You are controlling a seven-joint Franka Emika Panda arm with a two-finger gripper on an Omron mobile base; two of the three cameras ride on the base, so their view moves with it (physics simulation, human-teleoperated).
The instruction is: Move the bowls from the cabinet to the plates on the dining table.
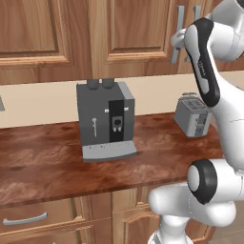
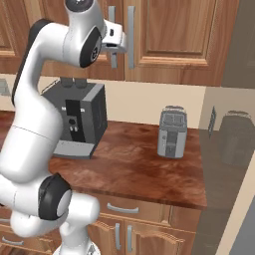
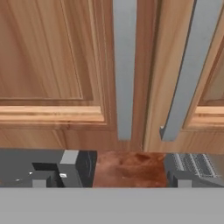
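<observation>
Wooden cabinet (image 3: 52, 65) doors shut | end effector (image 2: 117, 42) wide open, empty, at handles (image 3: 124, 65)

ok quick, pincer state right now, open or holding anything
pincer: open, holding nothing, raised at the grey bar handles of the closed wall cabinet

Cabinet (image 2: 169, 35) doors shut, inside hidden; handles (image 3: 124, 65) cut off at top.
</observation>
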